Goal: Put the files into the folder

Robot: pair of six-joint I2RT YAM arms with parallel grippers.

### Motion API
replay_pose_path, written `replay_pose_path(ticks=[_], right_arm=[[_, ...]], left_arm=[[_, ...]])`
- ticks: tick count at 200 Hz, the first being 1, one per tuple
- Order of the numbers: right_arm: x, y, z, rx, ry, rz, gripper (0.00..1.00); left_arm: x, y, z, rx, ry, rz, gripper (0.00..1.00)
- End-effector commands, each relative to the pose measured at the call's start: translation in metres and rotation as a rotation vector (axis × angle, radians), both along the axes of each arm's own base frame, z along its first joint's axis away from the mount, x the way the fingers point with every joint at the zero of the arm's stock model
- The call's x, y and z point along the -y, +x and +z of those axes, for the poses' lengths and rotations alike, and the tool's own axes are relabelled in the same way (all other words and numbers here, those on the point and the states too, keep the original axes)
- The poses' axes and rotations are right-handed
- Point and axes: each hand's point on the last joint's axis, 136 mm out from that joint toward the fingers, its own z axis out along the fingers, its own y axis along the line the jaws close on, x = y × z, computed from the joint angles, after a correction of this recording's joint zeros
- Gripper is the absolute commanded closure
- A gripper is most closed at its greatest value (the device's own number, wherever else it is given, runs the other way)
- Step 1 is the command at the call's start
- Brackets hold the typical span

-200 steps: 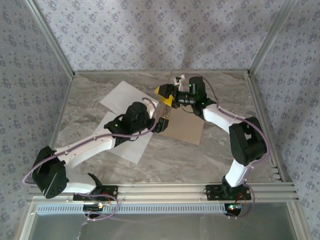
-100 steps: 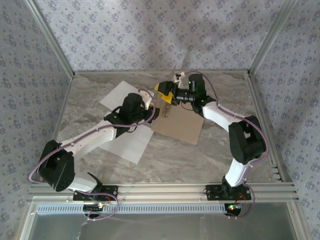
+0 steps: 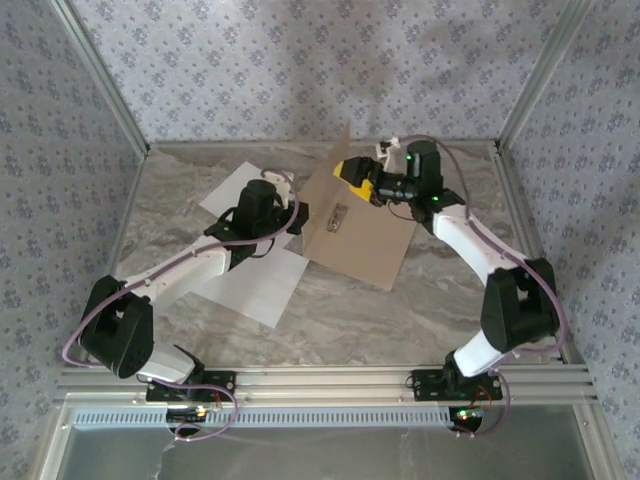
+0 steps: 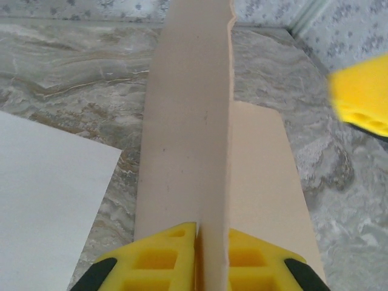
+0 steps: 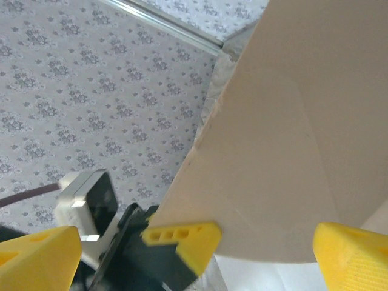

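Marbled counter (image 3: 440, 300): left gripper (image 4: 211, 236) is pinching the folder (image 3: 370, 245) by its raised cover; right gripper (image 3: 352, 172) is hanging wide open, empty. The files (image 3: 250, 285) are lying beside it. Pinch could be slipping, cover falling shut.

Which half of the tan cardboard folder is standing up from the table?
The left tan cardboard half, clamped between the yellow fingers of the left gripper, stands up; the right half lies flat on the grey marble table.

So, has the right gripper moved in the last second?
Yes. The right gripper has shifted to the right in the top view, closer to the back-right corner post.
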Motion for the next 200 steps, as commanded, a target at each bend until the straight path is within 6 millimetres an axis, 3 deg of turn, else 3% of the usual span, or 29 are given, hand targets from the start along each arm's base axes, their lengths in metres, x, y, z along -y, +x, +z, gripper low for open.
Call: replay_pose_path(ticks=[1, 39, 90, 154, 200], right_arm=[[0.027, -0.014, -0.006, -0.016, -0.059, -0.042, 0.0], [0.063, -0.027, -0.003, -0.029, -0.058, -0.101, 0.0], [0.093, -0.039, -0.005, -0.04, -0.056, -0.156, 0.0], [0.109, -0.044, -0.014, -0.066, -0.053, -0.18, 0.0], [0.113, -0.046, -0.021, -0.075, -0.053, -0.182, 0.0]], left_arm=[[-0.003, 0.012, 0.013, -0.067, -0.156, 0.128, 0.9], [-0.012, 0.018, 0.005, -0.145, -0.256, 0.26, 0.92], [0.008, 0.023, -0.015, -0.214, -0.348, 0.299, 0.93], [0.028, 0.007, -0.039, -0.232, -0.388, 0.379, 0.95], [0.014, -0.008, -0.058, -0.242, -0.415, 0.461, 0.95]])
